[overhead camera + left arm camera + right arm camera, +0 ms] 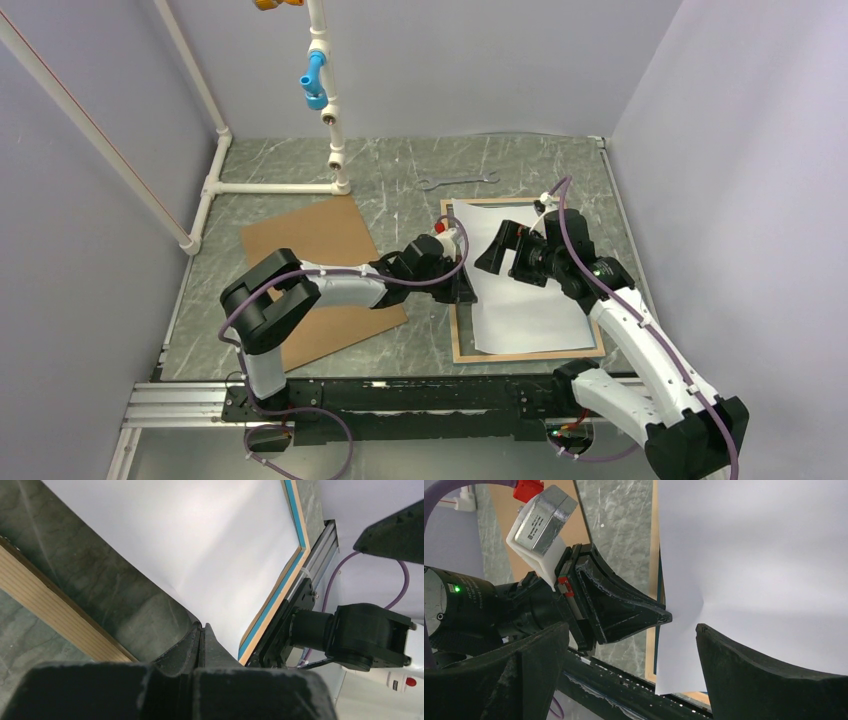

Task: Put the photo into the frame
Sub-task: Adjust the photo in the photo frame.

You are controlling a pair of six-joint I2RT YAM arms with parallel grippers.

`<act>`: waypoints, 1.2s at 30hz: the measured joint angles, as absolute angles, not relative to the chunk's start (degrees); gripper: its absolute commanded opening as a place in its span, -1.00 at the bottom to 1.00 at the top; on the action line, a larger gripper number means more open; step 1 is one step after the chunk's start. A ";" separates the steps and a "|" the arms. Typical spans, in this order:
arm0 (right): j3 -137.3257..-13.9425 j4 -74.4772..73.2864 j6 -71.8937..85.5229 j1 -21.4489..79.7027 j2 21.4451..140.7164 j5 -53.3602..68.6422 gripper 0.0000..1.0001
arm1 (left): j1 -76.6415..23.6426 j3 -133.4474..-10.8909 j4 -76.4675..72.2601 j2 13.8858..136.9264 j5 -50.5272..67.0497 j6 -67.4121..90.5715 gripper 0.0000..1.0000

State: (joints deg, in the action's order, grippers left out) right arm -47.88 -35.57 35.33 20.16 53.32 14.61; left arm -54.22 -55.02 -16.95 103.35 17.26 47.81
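The photo (525,300) shows its plain white reverse and lies askew over the frame (520,355), which lies tan back up on the right of the table. My left gripper (468,280) is shut on the photo's left edge and holds that edge lifted above the frame's left rail (50,615). In the left wrist view the fingers (202,626) pinch the white sheet (200,545), and the frame's blue and tan far rail (272,600) shows beyond. My right gripper (497,250) hovers open over the photo (764,555), its jaws either side of the left gripper's tip (666,616).
A brown backing board (310,240) lies to the left under the left arm. A wrench (457,181) lies behind the frame. A white pipe stand (330,120) rises at the back left. A metal rail (400,395) runs along the near edge.
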 measured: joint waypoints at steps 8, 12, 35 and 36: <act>-47.88 -35.59 35.09 19.92 52.73 14.48 0.99 | -54.24 -53.82 -19.81 103.22 18.63 44.58 -1.00; -47.88 -35.59 35.09 19.90 52.49 14.48 0.99 | -54.26 -54.17 -18.26 103.22 18.31 43.07 -1.00; -47.94 -36.01 34.63 19.77 52.38 13.78 0.99 | -55.33 -60.23 -8.62 102.67 16.43 30.37 -1.00; -47.94 -36.01 34.61 19.77 52.38 13.76 0.99 | -55.55 -60.23 -8.69 102.67 16.64 29.67 -1.00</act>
